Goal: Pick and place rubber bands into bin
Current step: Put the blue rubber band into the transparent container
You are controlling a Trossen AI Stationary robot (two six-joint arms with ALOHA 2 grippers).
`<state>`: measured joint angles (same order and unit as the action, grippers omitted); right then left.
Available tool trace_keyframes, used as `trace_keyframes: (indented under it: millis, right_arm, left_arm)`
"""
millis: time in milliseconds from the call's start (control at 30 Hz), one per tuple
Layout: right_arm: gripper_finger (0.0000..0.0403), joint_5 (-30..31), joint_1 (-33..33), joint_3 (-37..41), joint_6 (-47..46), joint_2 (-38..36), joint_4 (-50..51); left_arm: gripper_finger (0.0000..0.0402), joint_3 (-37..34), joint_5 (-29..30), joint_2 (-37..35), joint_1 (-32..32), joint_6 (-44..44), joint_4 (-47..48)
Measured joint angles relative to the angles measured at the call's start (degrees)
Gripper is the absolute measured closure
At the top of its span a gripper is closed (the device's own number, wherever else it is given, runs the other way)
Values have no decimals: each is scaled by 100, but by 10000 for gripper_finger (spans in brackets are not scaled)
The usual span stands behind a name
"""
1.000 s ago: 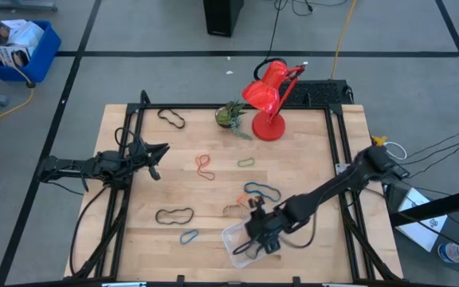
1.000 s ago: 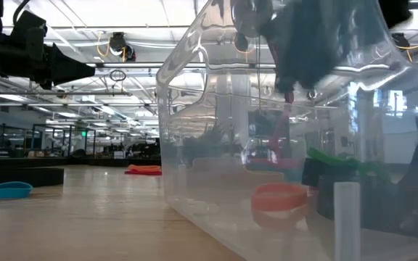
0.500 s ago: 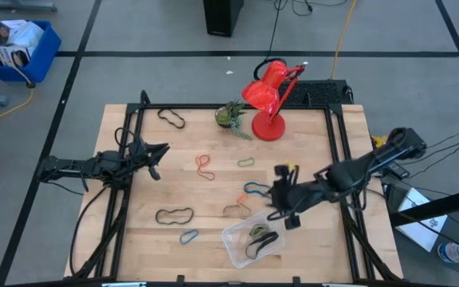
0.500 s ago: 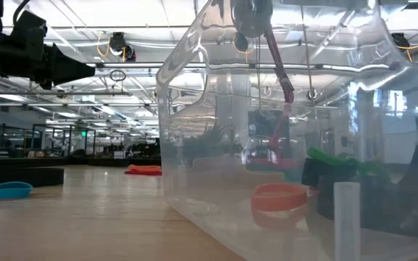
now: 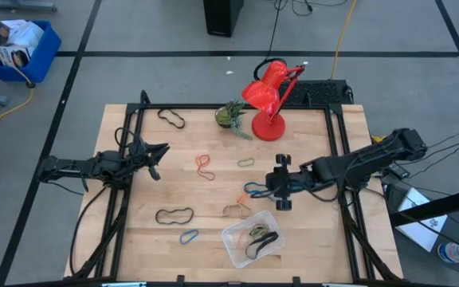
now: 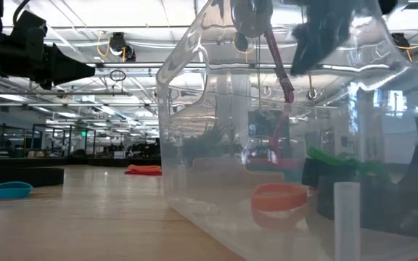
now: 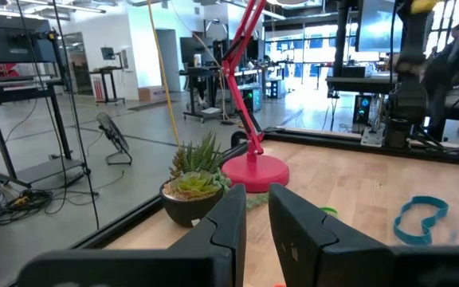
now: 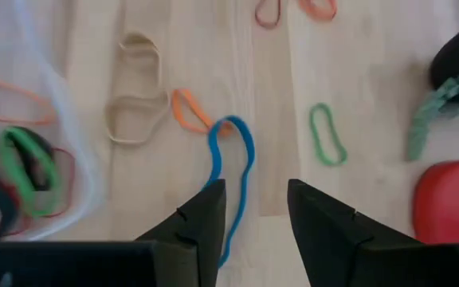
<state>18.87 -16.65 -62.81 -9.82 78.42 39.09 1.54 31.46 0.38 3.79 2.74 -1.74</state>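
The clear bin stands near the table's front edge with green, black and red rubber bands lying in it. My right gripper hangs open above a blue band just behind the bin, with nothing between its fingers. Flat on the wood beside that band lie an orange band, a tan band and a green band. More bands lie farther left: black, blue, red. My left gripper waits level at the left, a narrow gap between its fingers.
A red desk lamp and a small potted plant stand at the table's far edge. Black frame rails run along both sides. The low view looks through the bin's wall. A blue crate sits on the floor.
My right gripper has risen out of the bin and moved toward the table's far edge, turning as it went. It now hangs above the blue band behind the bin. The bands in the bin stay where they were.
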Motion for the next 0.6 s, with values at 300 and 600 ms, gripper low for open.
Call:
trace_keyframes:
  millis: [300, 600]
  right_arm:
    - [273, -878, 502, 1927, -276, 4, -2184]
    - [273, -896, 663, 2874, -567, 2, -3016]
  left_arm:
    - [339, 2, 1, -1, 0, 0, 0]
    - [339, 2, 1, 0, 0, 0, 0]
